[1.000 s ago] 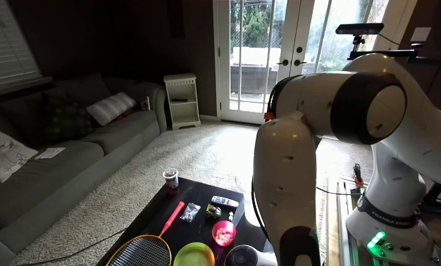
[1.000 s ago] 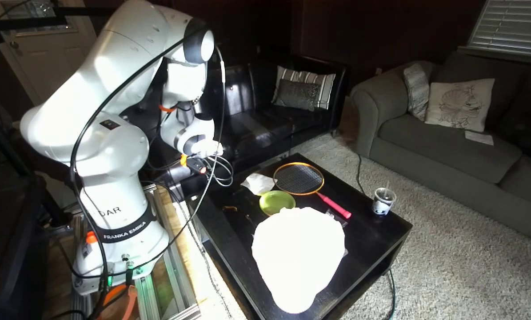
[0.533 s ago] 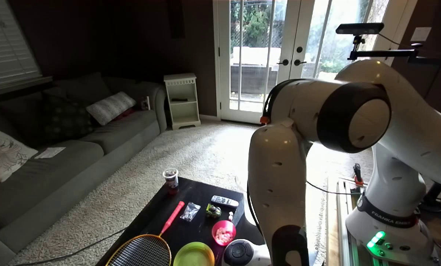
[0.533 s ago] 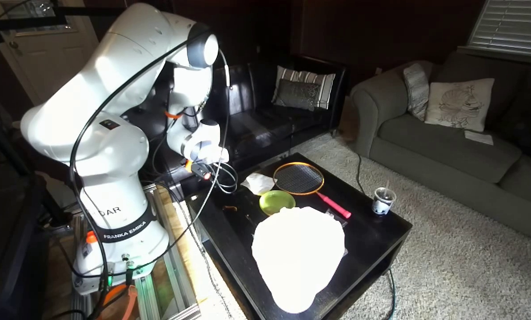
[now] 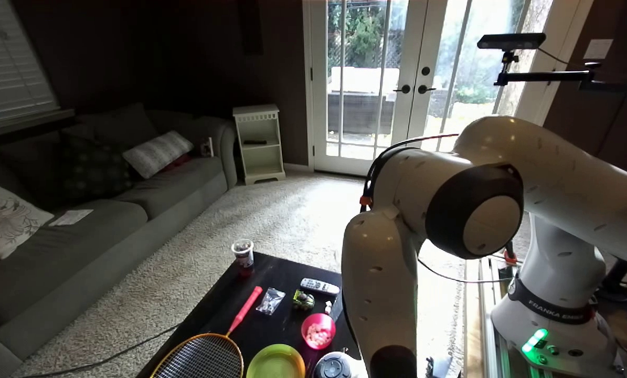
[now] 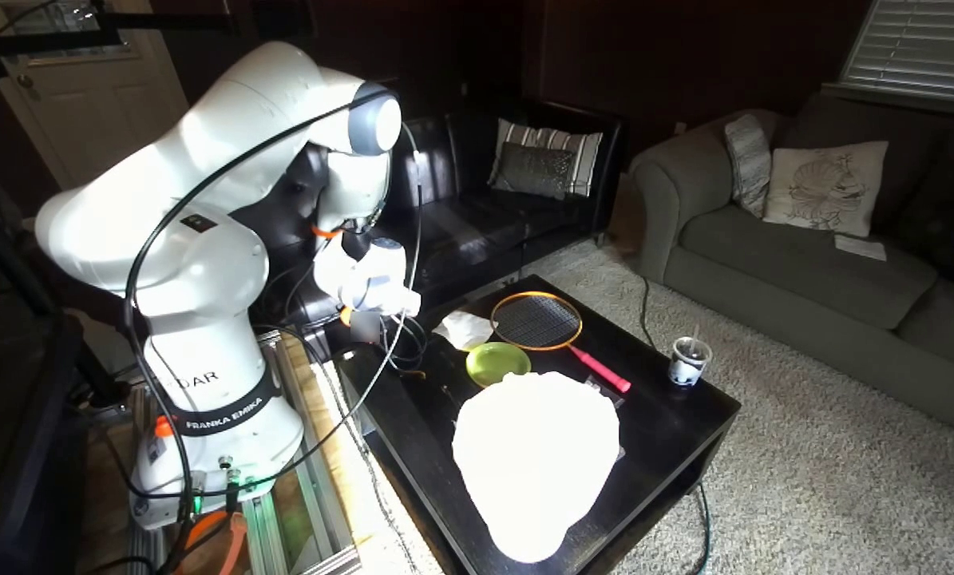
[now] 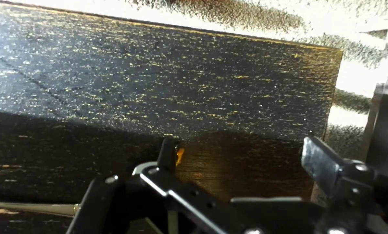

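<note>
My gripper (image 7: 239, 144) stands wide open over a dark, scuffed tabletop (image 7: 155, 81), and nothing shows between its fingers. A small orange, shiny thing (image 7: 180, 156) peeks out beside the left fingertip in the wrist view; most of it is hidden behind that finger. In an exterior view a small amber thing (image 6: 414, 374) shows on the table just below the hand and its looped cables. There the fingers are lost against the dark background. To the right of the hand lie a crumpled white thing (image 6: 465, 329) and a green plate (image 6: 499, 363).
A racket (image 5: 242, 315), pink bowl with pale pieces (image 5: 318, 331), remote (image 5: 319, 286), small green toy (image 5: 303, 299), clear packet (image 5: 271, 301) and cup (image 5: 243, 252) are on the table. A large overexposed white shape (image 6: 536, 463) blocks part of an exterior view.
The arm has come down toward the table; its hand shifts slightly right in one view, and its forearm shifts left in another. The objects on the table have stayed put.
</note>
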